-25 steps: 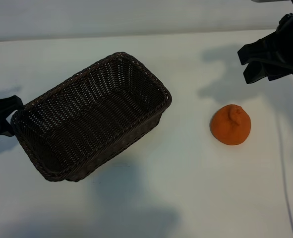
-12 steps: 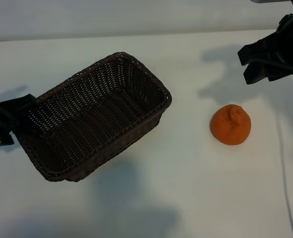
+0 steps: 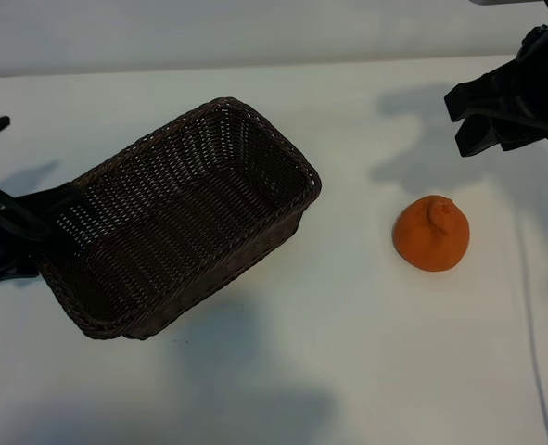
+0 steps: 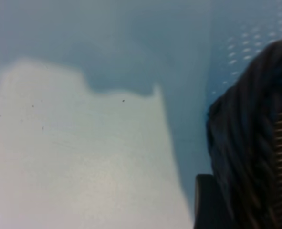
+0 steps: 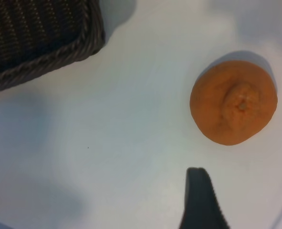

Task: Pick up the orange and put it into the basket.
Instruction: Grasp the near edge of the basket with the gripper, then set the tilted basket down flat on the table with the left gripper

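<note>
The orange lies on the white table at the right, stem end up, and shows whole in the right wrist view. My right gripper hovers open behind it at the far right, nothing between its fingers; the fruit is ahead of them, untouched. The dark brown wicker basket sits slanted at centre left with nothing in it. My left gripper is open at the basket's left end, one finger close beside the woven wall. Its other finger just shows at the right edge of the left wrist view.
A corner of the basket's braided rim shows in the right wrist view, well apart from the orange. Bare white table runs between basket and orange and along the front. A thin cable trails down the right edge.
My left gripper has slid rightward from the table's left edge up to the basket's left end. The right arm, orange and basket have stayed still.
</note>
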Available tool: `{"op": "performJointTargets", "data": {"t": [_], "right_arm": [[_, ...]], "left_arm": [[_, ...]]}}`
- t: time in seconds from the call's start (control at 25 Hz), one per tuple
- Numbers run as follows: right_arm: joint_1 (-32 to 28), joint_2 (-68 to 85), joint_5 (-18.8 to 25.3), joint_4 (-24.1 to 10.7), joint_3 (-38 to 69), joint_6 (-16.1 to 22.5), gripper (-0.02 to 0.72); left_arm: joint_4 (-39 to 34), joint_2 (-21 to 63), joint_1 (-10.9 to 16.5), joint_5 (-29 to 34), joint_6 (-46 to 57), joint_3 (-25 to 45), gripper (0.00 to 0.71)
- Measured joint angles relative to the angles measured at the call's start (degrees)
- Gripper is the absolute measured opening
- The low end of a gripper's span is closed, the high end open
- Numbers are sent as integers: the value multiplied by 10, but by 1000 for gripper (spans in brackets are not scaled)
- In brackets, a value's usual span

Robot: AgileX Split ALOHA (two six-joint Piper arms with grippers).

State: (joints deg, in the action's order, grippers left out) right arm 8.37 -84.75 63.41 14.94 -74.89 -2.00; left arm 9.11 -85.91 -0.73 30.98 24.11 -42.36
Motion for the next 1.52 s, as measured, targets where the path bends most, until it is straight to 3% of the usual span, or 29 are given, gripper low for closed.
{"op": "performJointTargets", "data": {"t": [0.24,0.56,0.64,0.72,0.76,1.2,1.52], "right_arm": [[0,0,-1,0,0,0,422],[0,0,-2,0,0,0,422],[0,0,-2,0,0,0,422],[0,0,-2,0,0,0,422],[0,0,-2,0,0,0,422],[0,0,-2,0,0,0,421],[0,0,-2,0,0,0,421]], "left_arm": [[21,-59,0,-46,-7,0,422],[71,-81,0,-56,-40,1,406],[74,-81,1,-55,-45,1,333],[79,-81,1,-52,-50,1,187],[90,-81,1,-53,-52,1,171],[93,-72,1,-28,-60,1,168],[67,-46,1,89,-101,-77,164]]}}
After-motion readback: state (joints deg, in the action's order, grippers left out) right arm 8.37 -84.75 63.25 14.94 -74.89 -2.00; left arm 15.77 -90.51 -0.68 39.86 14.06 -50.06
